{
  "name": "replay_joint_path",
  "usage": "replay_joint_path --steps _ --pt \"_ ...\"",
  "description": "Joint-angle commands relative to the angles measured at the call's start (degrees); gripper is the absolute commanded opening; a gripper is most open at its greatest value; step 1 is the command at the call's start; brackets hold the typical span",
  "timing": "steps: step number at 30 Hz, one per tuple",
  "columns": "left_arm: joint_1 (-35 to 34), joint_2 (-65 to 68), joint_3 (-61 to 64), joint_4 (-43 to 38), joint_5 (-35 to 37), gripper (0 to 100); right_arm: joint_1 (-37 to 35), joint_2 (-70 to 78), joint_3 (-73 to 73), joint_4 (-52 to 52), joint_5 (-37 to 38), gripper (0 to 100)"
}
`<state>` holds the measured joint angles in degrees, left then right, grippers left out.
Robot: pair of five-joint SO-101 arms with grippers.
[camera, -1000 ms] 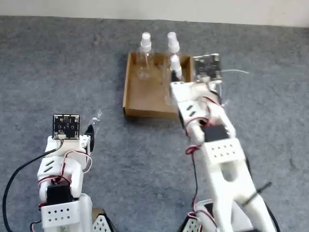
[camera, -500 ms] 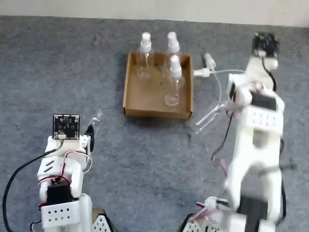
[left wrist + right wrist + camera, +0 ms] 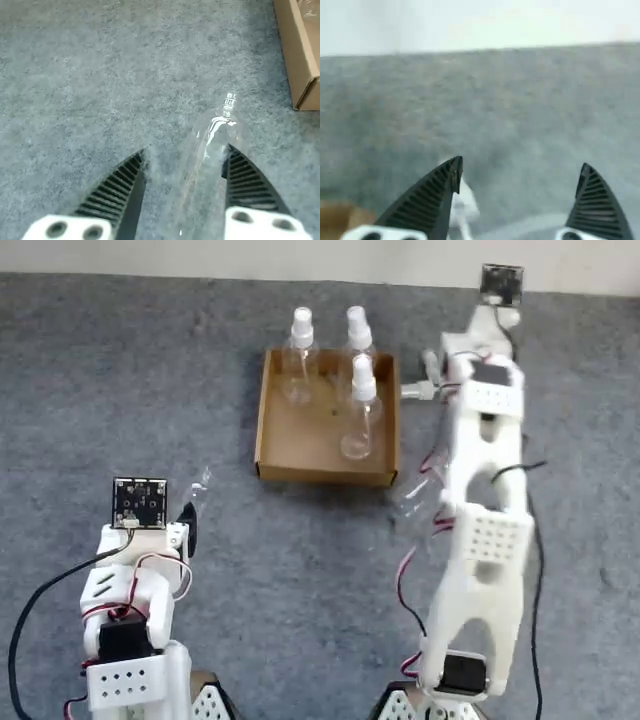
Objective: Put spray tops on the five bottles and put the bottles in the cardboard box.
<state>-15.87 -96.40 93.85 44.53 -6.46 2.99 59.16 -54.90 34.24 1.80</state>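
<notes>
**Left claw and right claw before a capping step.** The left claw [image 3: 182, 150] is clamped on an uncapped bottle [image 3: 210, 150], its neck pointed away from the arm. Three capped bottles [image 3: 362, 410] are stood in the cardboard box [image 3: 268, 430]. Two spray tops [image 3: 418, 391] are laid on the counter [image 3: 150, 370] just right of the box. The right claw [image 3: 520, 167] is held near them with its jaws apart. A spray top [image 3: 462, 200] is seen beside one jaw, not between the two, so the right arm is judged the nearer.

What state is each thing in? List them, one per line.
Cardboard box: open, holds three bottles.
Boxed bottles: upright, spray tops on.
Fourth bottle: uncapped, gripped by the left end effector.
Right end effector: open, empty, beside loose spray tops.
</notes>
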Motion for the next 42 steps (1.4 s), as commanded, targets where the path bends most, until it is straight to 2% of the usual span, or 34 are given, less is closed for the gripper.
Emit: replay_joint_path --steps 1,5,11,16,19,24,31,35,37,42 --pt "0.4 -0.84 -0.4 -0.97 -0.44 18 -3.56 13.85 -22.9 -2.42 -1.32 29.3" --pt "0.75 -0.84 -0.4 -0.88 -0.44 18 -4.18 24.13 -36.62 -2.42 -0.97 29.3" --pt "2.07 -0.84 -0.31 -0.88 -0.53 18 -0.48 25.89 -35.12 -0.04 -0.18 28.6" --pt "1.98 -0.84 -0.31 -0.88 -0.53 18 2.15 24.84 -31.34 4.97 10.37 14.8" --pt "1.89 -0.84 -0.31 -0.88 -0.53 18 2.86 24.75 -30.2 7.6 13.98 12.6" --pt "1.89 -0.84 -0.31 -0.97 -0.53 18 3.12 24.92 -30.64 20.35 16.35 12.3" --pt "1.8 -0.84 -0.31 -1.14 -0.53 18 5.93 22.11 -39.69 50.24 23.47 12.3" --pt "1.8 -0.92 -0.31 -1.14 -0.53 18 7.34 19.74 -46.29 63.78 25.93 12.3" --pt "1.8 -0.92 -0.31 -1.14 -0.53 18 7.87 16.57 -47.69 67.03 26.99 12.3" --pt "1.8 -0.92 -0.31 -1.14 -0.53 18 9.01 8.13 -47.16 67.03 24.35 12.3"
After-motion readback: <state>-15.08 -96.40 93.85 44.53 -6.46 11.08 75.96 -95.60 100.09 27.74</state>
